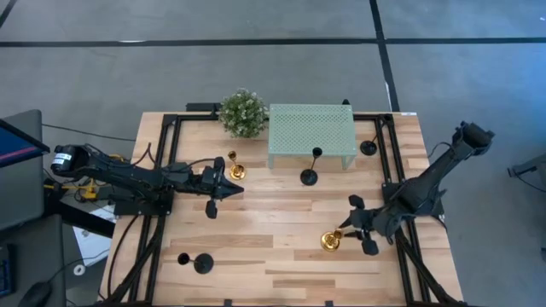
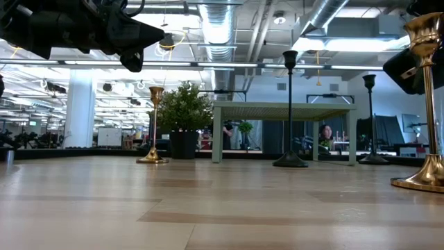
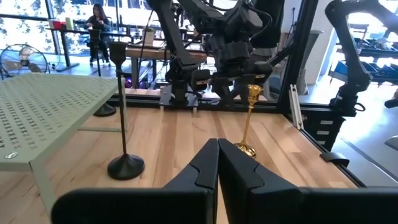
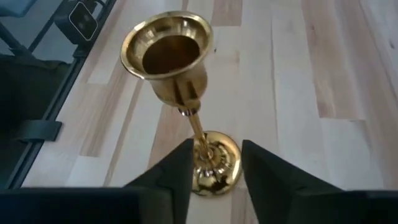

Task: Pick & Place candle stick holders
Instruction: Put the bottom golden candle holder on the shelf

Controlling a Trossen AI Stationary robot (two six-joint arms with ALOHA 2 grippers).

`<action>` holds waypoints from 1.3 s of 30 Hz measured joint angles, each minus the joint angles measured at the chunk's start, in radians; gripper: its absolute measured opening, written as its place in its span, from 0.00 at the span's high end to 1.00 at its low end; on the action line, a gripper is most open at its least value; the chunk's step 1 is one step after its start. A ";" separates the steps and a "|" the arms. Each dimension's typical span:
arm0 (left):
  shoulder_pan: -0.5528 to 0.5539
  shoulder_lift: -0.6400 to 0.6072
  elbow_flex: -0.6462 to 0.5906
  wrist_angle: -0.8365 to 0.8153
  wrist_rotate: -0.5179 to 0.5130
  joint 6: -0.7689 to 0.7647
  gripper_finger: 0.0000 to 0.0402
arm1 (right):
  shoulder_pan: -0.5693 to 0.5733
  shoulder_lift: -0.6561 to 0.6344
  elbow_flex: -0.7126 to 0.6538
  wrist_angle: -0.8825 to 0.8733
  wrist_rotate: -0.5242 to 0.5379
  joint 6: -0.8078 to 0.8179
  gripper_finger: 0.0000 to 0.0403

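A gold holder (image 1: 331, 240) stands on its round base at the near right; it also shows in the right wrist view (image 4: 186, 81). My right gripper (image 1: 354, 223) is open, its fingers (image 4: 180, 171) on either side of the holder's upper stem, with no touch visible. A second gold holder (image 1: 235, 167) stands at the left centre, just beyond my left gripper (image 1: 223, 188), which is shut and empty (image 3: 217, 149) above the table. Black holders stand before the stand (image 1: 310, 175), right of it (image 1: 368, 147) and at the near left (image 1: 201, 263).
A mint-green perforated stand (image 1: 311, 132) and a leafy plant ball (image 1: 242, 112) stand at the table's far side. Black frame rails (image 1: 391, 170) run along the table's edges. Bare wood lies in the table's middle and near part (image 1: 273, 247).
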 joint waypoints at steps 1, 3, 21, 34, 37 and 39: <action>0.000 0.000 0.000 0.000 0.000 0.000 0.98 | 0.000 0.013 0.000 0.022 -0.007 0.000 0.65; 0.000 0.000 0.000 0.000 0.000 0.000 0.98 | 0.000 0.038 0.000 0.064 -0.016 0.000 0.62; 0.000 0.000 0.000 -0.007 0.000 0.000 0.98 | 0.004 0.225 0.000 0.305 -0.020 0.004 0.71; 0.000 0.000 0.000 -0.008 0.000 0.000 0.98 | 0.003 0.232 0.000 0.312 -0.016 0.016 0.93; 0.000 0.000 0.000 -0.008 0.000 0.000 0.98 | 0.003 0.232 0.001 0.315 -0.012 0.016 0.98; 0.000 0.000 0.000 -0.008 0.000 0.000 0.98 | 0.004 0.232 0.001 0.316 -0.004 0.017 0.97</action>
